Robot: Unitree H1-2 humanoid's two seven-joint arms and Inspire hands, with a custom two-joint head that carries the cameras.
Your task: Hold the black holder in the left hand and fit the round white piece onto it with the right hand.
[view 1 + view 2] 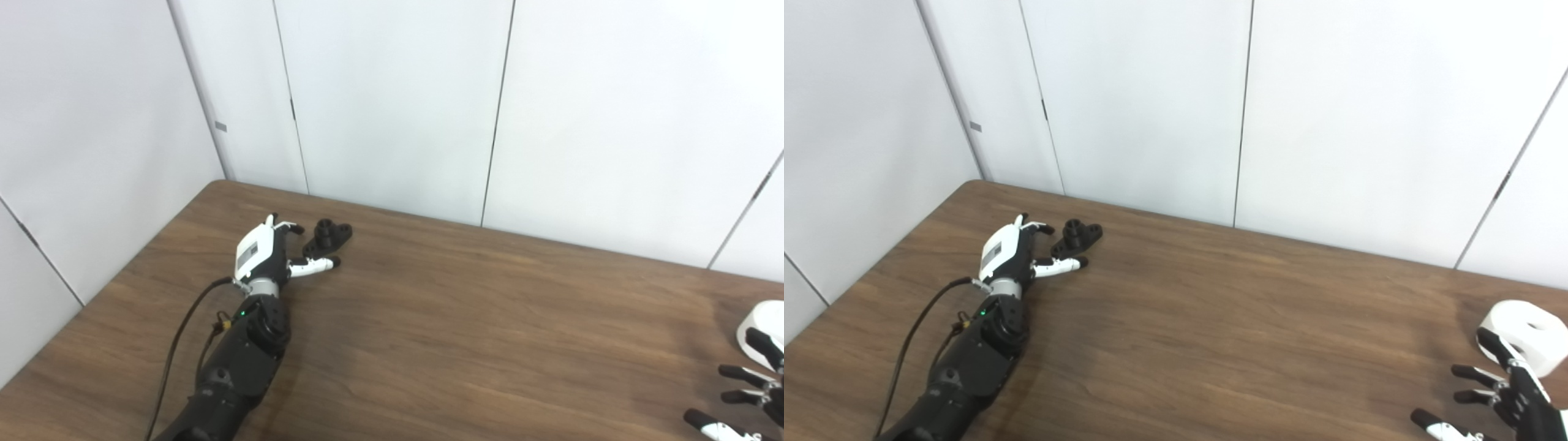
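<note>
Now we reach with 2 hands, neither holding anything. Left hand (1007, 254), fingers apart, sits just beside black holder (1077, 237) at far left of table (1213, 318). Right hand (1507, 392), fingers spread, nears round white piece (1522, 334) at near right. Risk: our thumb nudges holder away before clamping; white piece slides off right edge.

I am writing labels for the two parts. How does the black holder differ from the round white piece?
The black holder is dark, flat-based with an upright stub; the round white piece is a pale, thick disc with a hole on top. The holder lies far left by the open left hand; the white piece lies far right by the open right hand. Both rest on the table, ungrasped.
</note>
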